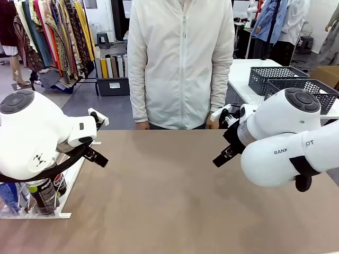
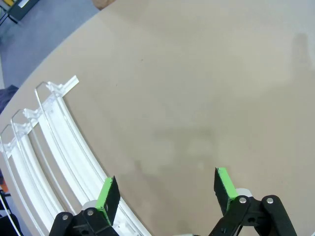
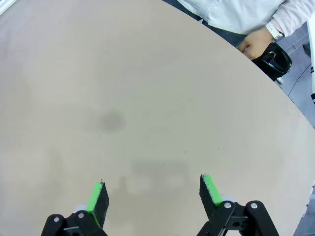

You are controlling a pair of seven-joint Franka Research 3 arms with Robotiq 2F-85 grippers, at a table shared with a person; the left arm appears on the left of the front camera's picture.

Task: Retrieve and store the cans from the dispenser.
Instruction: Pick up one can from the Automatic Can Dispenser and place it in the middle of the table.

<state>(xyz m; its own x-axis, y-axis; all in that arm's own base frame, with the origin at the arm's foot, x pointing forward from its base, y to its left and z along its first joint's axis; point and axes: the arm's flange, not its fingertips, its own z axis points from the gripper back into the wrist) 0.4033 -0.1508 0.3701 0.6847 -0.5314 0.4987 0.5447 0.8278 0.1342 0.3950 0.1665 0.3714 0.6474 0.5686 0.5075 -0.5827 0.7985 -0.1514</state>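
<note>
Beside the dispenser (image 2: 66, 147), just off its outermost rail, the left pincer (image 2: 165, 187) is hanging over the bare surface (image 1: 169, 201). Its green pads are spread wide with nothing between them. I judge the gap is set that way so a slim can will slip straight in.

The dispenser itself is lying partly under the bulk of the left arm. The cans (image 1: 45, 194) are sitting at the dispenser's end nearest the robot: a black one is plainest, and a blue can (image 1: 8, 197) is showing just outboard of it. They are probably bunching there because the sloped lanes are feeding them down to that end. The lane stretches showing in the left wrist view are lying bare.

Well apart from the dispenser, across the surface, the right pincer (image 3: 153, 191) is likewise gaping wide and empty, seemingly waiting its turn.

Opposite the dispenser's side, the person is standing at the far edge with a hand (image 3: 253, 45) hanging at the rim, not reaching in.

No can is lifted yet, so the work is looking barely begun. The left arm, being closest to the dispenser, is best placed for the first grasp. Where the cans are to be stored I cannot tell.
</note>
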